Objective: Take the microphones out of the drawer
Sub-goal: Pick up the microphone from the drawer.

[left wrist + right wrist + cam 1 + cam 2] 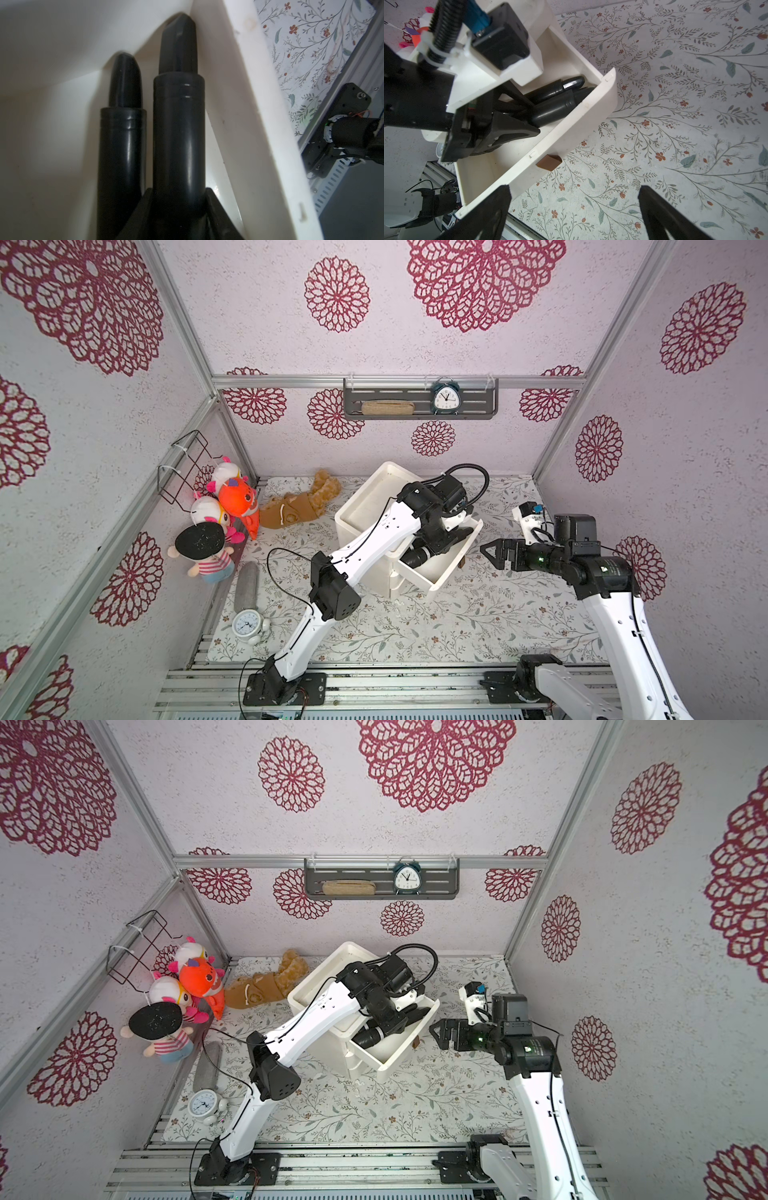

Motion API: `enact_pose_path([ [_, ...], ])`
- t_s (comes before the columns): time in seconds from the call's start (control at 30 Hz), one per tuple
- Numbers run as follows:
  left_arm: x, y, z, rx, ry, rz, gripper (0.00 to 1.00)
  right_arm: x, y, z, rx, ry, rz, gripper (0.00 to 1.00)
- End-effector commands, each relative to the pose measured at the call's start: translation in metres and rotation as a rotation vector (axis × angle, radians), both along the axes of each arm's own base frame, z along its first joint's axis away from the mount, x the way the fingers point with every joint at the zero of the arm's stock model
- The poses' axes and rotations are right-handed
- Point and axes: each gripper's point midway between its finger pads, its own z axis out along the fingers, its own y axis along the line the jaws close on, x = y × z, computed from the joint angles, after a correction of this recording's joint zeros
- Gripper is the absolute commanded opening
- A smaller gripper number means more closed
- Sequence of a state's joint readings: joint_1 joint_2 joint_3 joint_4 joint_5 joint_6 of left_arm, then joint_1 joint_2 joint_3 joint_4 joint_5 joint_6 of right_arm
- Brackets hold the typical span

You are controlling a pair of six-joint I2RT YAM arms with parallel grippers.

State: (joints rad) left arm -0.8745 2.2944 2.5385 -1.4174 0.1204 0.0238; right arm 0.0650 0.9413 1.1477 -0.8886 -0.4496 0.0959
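Observation:
The white drawer [449, 572] [571, 128] stands pulled out of its white cabinet [365, 506]. Inside lies the black microphone [417, 558] [178, 133] [556, 108], its handle along the drawer's front wall [239, 104]. A second black handle of the same kind [122, 133] [550, 90] lies beside it. My left gripper [451, 537] [409, 1016] [179, 190] reaches down into the drawer and is shut on the microphone's handle, one finger on each side. My right gripper [486, 549] [574, 188] hovers open and empty just outside the drawer's front, above the floral mat.
A brown pull tab [549, 162] sticks out of the drawer front. Plush toys [232, 497] and a brown plush [299, 506] lie at the back left. A grey roll [246, 587] and a white alarm clock [247, 624] sit at the front left. A wall shelf [419, 412] hangs behind.

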Motion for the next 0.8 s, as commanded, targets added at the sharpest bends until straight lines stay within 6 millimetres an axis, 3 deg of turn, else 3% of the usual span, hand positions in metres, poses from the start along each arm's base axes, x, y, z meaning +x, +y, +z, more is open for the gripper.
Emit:
enact_pose_path([
  [0.0, 0.014, 0.009, 0.050, -0.126, -0.067, 0.023, 0.07, 0.004, -0.001, 0.016, -0.017, -0.065, 0.015, 0.99],
  [0.2, 0.024, 0.014, 0.070, -0.190, -0.089, 0.060, 0.06, 0.008, 0.000, 0.025, -0.006, -0.106, 0.013, 0.99],
  [0.37, 0.034, 0.018, 0.110, -0.357, -0.083, 0.105, 0.05, 0.012, 0.001, 0.028, 0.001, -0.134, 0.015, 0.99],
  [0.57, 0.045, 0.037, 0.152, -0.513, -0.088, 0.145, 0.05, 0.018, 0.004, 0.030, 0.019, -0.153, 0.019, 0.99],
  [0.67, 0.052, 0.046, 0.163, -0.599, -0.065, 0.161, 0.04, 0.021, 0.006, 0.030, 0.032, -0.159, 0.025, 0.99],
  [0.7, 0.046, 0.054, 0.185, -0.650, -0.087, 0.160, 0.04, 0.022, 0.006, 0.029, 0.035, -0.159, 0.025, 0.99],
  [0.77, 0.047, 0.062, 0.198, -0.725, -0.076, 0.169, 0.03, 0.024, 0.007, 0.027, 0.039, -0.158, 0.026, 0.99],
])
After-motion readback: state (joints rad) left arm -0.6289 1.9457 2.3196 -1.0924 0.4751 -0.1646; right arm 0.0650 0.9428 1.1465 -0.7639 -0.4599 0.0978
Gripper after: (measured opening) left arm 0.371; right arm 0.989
